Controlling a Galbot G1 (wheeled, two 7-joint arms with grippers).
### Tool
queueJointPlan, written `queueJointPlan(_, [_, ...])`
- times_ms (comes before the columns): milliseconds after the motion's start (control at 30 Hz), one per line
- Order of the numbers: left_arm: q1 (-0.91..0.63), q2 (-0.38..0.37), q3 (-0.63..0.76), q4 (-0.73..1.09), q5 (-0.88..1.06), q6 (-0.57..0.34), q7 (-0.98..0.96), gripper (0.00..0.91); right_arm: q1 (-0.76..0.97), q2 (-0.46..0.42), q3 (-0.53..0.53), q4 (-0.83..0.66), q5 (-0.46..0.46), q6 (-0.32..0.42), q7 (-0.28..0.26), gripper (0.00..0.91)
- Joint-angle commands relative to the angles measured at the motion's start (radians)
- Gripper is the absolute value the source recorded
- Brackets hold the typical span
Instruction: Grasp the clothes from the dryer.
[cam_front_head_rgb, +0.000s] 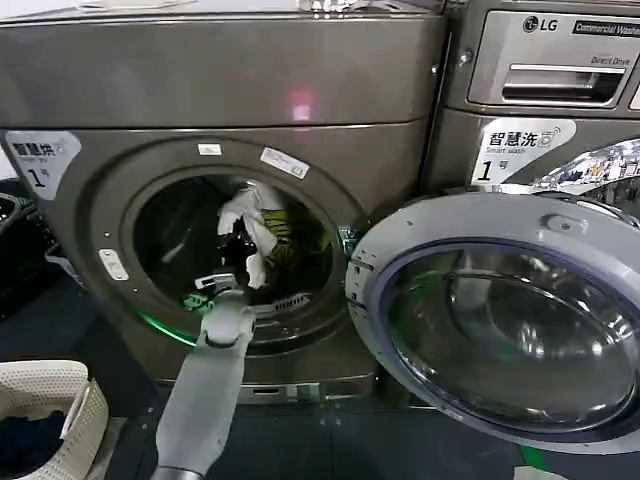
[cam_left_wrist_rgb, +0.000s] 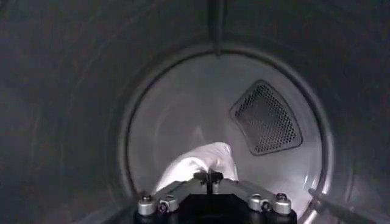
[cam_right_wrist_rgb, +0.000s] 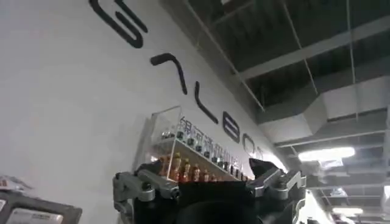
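Observation:
The dryer (cam_front_head_rgb: 220, 90) stands with its round porthole open. My left arm reaches into the drum, and the left gripper (cam_front_head_rgb: 236, 250) is shut on a white piece of the clothes (cam_front_head_rgb: 252, 215), which hangs from it inside the opening. An olive yellow-green piece (cam_front_head_rgb: 292, 248) lies just behind the white one. In the left wrist view the fingertips (cam_left_wrist_rgb: 208, 177) meet on the white cloth (cam_left_wrist_rgb: 195, 163), in front of the drum's back wall. My right gripper (cam_right_wrist_rgb: 204, 167) is open and holds nothing, pointing up at a wall and ceiling away from the dryer.
The dryer's door (cam_front_head_rgb: 500, 320) is swung open to the right, in front of the LG machine (cam_front_head_rgb: 545, 70). A cream woven basket (cam_front_head_rgb: 55, 395) holding dark navy cloth (cam_front_head_rgb: 22, 440) sits on the floor at lower left. A perforated vent (cam_left_wrist_rgb: 266, 119) marks the drum's back wall.

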Motion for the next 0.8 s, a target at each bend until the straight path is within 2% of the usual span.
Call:
queueJointPlan(33, [0.046, 0.004, -0.002, -0.051, 0.028, -0.018, -0.015, 0.000, -0.005, -0.002, 0.009, -0.003, 0.006, 0.009, 0.005, 0.907])
queueJointPlan(300, [0.041, 0.026, -0.008, -0.049, 0.030, 0.004, 0.063, 0.000, -0.008, -0.004, 0.013, 0.001, 0.007, 0.012, -0.002, 0.907])
queueJointPlan(800, [0.031, 0.021, -0.006, -0.039, 0.039, 0.002, 0.095, 0.000, -0.012, -0.002, 0.027, 0.001, 0.002, 0.002, -0.017, 0.907])
